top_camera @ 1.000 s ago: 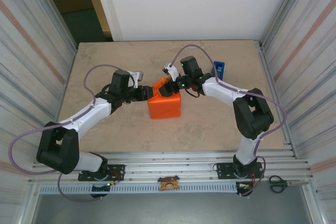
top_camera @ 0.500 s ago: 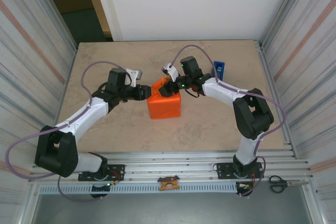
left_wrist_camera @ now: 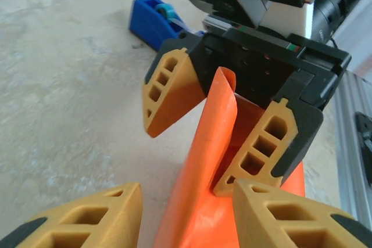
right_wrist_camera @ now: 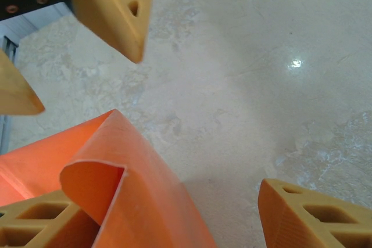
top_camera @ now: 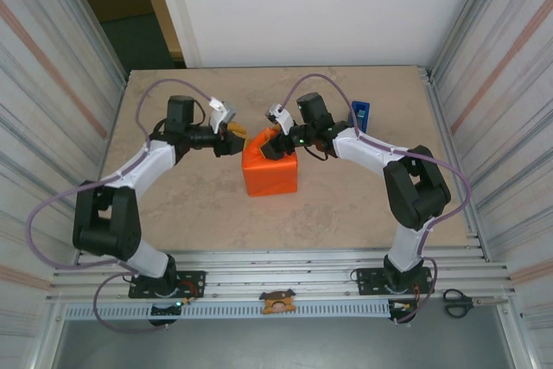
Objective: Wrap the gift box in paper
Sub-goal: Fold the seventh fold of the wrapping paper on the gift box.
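The paper is folded up into an orange bundle at mid-table, and the gift box is hidden, presumably inside it. A loose flap stands up at the bundle's far end. My right gripper is open and straddles that flap, with one finger against the flap's inner side. In the right wrist view the flap curls beside my right gripper. My left gripper is open just left of the bundle's far corner. In its wrist view my left gripper has the paper's ridge running between its fingertips without being clamped.
A blue tape dispenser stands behind the right arm, also seen as the dispenser in the left wrist view. Bare stone tabletop surrounds the bundle. Scissors lie on the rail at the front right.
The left arm has lifted and shifted slightly toward the back. Its gripper has come off the bundle's left side and moved up to the far corner. The right arm has stayed put.
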Tool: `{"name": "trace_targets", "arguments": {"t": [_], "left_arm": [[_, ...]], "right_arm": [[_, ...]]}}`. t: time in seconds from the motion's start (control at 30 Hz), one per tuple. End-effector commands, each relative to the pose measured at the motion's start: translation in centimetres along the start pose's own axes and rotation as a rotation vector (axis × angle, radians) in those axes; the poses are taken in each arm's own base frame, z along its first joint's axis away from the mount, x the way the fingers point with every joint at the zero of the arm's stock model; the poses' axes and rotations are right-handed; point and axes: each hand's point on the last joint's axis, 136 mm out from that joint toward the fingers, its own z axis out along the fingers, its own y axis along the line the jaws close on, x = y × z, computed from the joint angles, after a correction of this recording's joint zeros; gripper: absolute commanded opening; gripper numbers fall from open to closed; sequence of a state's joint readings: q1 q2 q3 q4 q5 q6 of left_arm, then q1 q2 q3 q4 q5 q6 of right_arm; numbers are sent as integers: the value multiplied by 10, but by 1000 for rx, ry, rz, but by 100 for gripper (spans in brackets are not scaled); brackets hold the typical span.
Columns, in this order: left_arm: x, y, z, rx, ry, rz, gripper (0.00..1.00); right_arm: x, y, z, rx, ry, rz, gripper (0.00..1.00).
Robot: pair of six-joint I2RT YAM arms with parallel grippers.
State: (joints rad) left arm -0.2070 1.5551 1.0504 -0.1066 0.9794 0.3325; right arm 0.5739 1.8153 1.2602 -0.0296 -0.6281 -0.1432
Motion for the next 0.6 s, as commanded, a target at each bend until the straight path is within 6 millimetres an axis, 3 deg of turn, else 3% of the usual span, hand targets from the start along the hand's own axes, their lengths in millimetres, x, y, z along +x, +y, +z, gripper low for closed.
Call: {"name": "trace_targets", "arguments": {"t": [0.0,0.43,0.57], "left_arm": [[-10,-16,-1,134,-22,161,45],[9,-6,13,220,-3,199,45],[14,0,18,230,15,179,39]], "right_arm": [[34,0,3,0,101,23,66],[33,2,5,-16,106,20,66],[32,2,5,-19,102,18,66]]}}
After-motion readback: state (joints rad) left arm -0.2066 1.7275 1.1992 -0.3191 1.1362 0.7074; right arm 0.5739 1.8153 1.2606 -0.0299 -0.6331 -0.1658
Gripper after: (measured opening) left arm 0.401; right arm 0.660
